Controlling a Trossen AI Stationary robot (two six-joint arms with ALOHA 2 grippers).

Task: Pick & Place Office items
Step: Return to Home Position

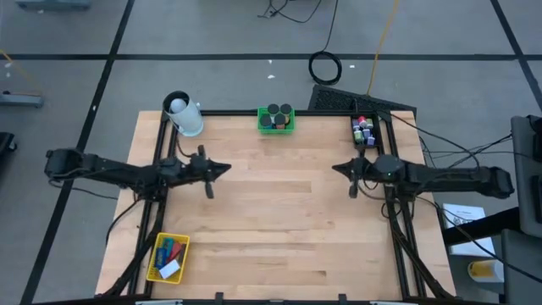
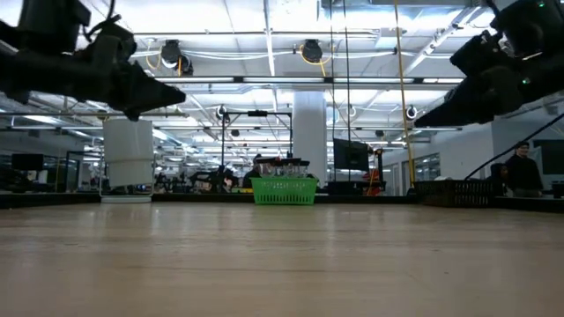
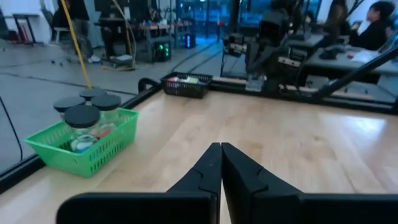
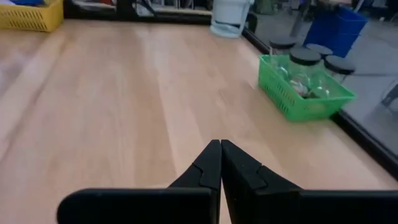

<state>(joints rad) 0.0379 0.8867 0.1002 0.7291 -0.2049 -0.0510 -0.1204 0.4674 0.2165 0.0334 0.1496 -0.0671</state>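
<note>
**Inspector:** Nearest the lens, the left pincer was pressed together and pinched nothing. It hung above the bench at the left side, pointing inward.

**Clerk:** And the right pincer?

**Inspector:** Likewise pressed together and empty, above the right side. It faced the left one and was well apart from it. The level, mirrored pose was judged a parking stance, fitting arms with nothing left to carry.

**Clerk:** Where were the office items?

**Inspector:** All that showed lay in containers at the bench's edges.
- Black-capped round pieces stood in the green basket, at the middle of the edge farthest from the level camera.
- Red, blue and white pieces lay in the yellow basket, at the near left corner.
- Small purple, pink and green bits sat in the black bin, at the far right corner.

**Clerk:** Why the edges?

**Inspector:** It was judged that this kept the middle free for both arms to reach across. No item showed loose on the open boards. The white cylinder stood by itself at the far left corner.
</note>
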